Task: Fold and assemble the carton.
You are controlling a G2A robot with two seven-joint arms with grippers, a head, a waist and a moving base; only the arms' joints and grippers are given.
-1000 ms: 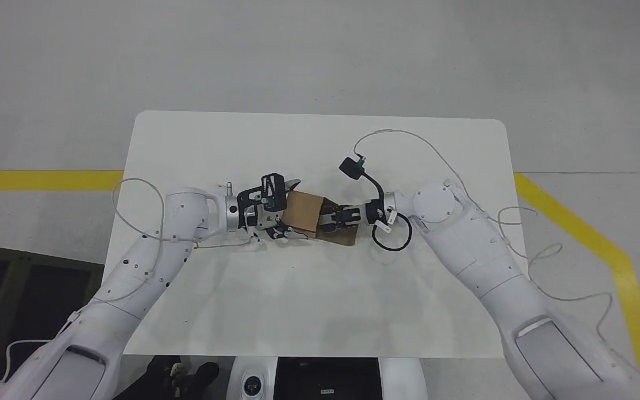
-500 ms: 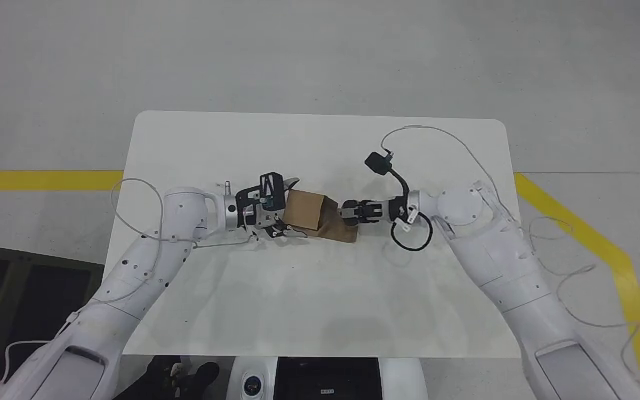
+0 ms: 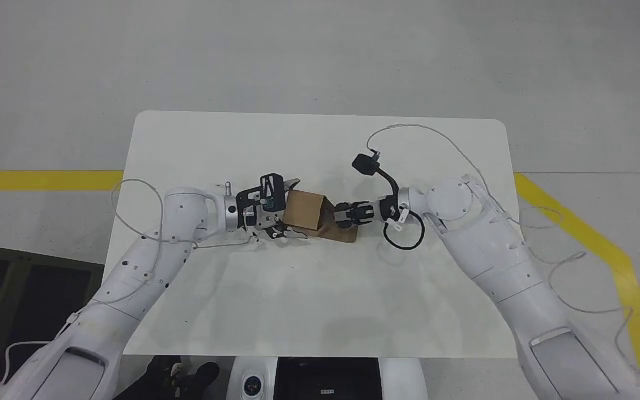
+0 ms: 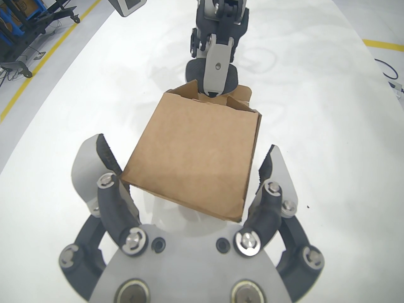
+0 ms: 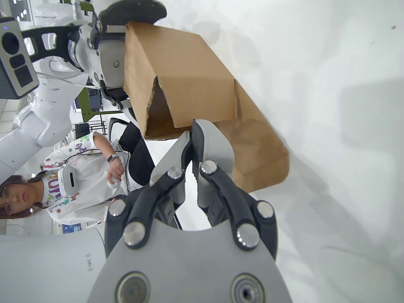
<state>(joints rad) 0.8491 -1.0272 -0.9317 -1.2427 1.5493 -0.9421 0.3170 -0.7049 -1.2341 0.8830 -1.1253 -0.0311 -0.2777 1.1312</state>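
Left claw (image 4: pixel 186 143) is spread wide, with one end of the brown carton (image 4: pixel 195 159) between its fingers (image 4: pixel 90 162). One pad meets a corner of that end, and in the right wrist view a pad lies against each of two opposite sides, so this claw has hold of the carton. A shadow on the white surface (image 4: pixel 315 96) under the held end shows it is lifted a little, and the carton sits tilted. Right claw (image 5: pixel 192 130) is at the carton's other, open end, its two fingers (image 5: pixel 217 146) drawn almost together with only a thin dark slit between them. No cardboard can be made out in that slit. Its tips touch the edge of a panel at the opening, and in the left wrist view they point down into the open end behind the top panel. One flap (image 5: pixel 262 152) is folded out from this end and sticks out clear of the surface just beside the right claw. Seen from above, the carton lies near the middle of the surface, squarely between the two claws, which face each other from either side. A thin white cable (image 3: pixel 430 135) loops over the surface behind the right arm, well apart from the carton
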